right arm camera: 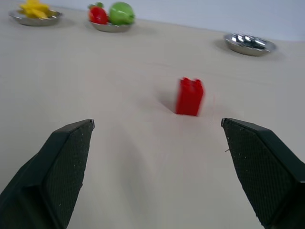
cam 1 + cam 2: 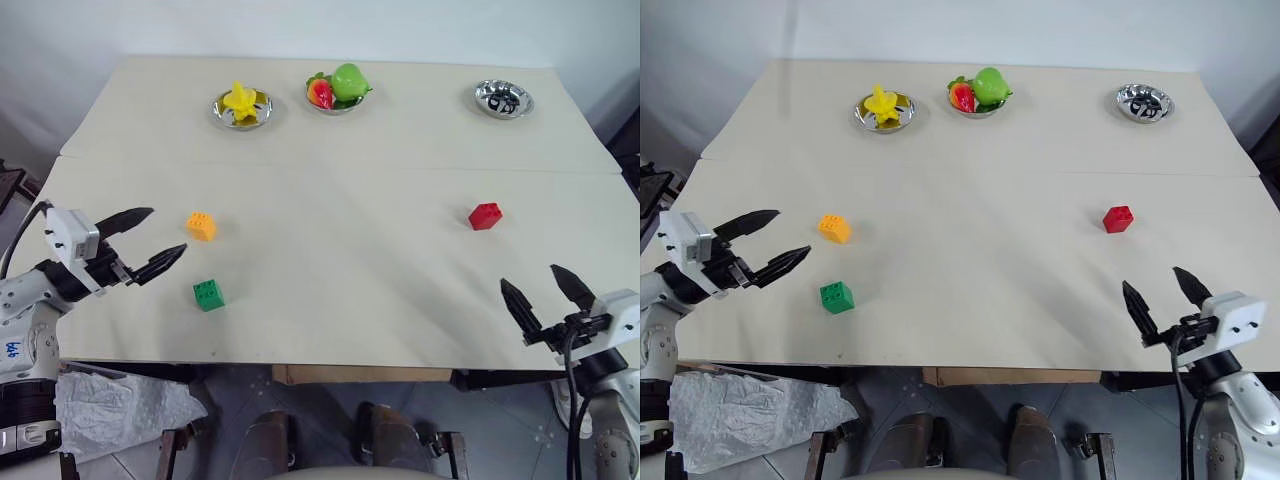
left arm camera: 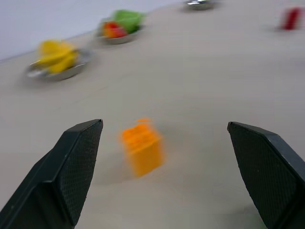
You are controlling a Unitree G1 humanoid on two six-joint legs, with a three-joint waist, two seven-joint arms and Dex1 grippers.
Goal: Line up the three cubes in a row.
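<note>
Cubes, three in number, lie apart on the cream-covered bench (image 2: pixel 330 260), none in line with the others. Taking the bench as the largest item, it carries three metal bowls along its far edge: one with a yellow fruit (image 2: pixel 241 103), one with a green and a red fruit (image 2: pixel 338 88), and one bare metal bowl (image 2: pixel 503 98).

The left gripper (image 2: pixel 148 243) hangs over the bench's left margin, jaws wide apart and holding nothing, pointing toward the orange cube. The right gripper (image 2: pixel 546 290) hangs over the bench's near right edge, jaws likewise wide apart and empty, aimed toward the red cube.

With the orange cube (image 2: pixel 201 226) as landmark: it sits on the left half of the bench, nearer the front than the bowls, and the left jaws stand just to its left without touching it. The green cube (image 2: pixel 209 294) rests near it, closer to the front edge. The red cube (image 2: pixel 485 216) rests well apart, across the bench on the right half, at roughly the same depth as the orange cube.
</note>
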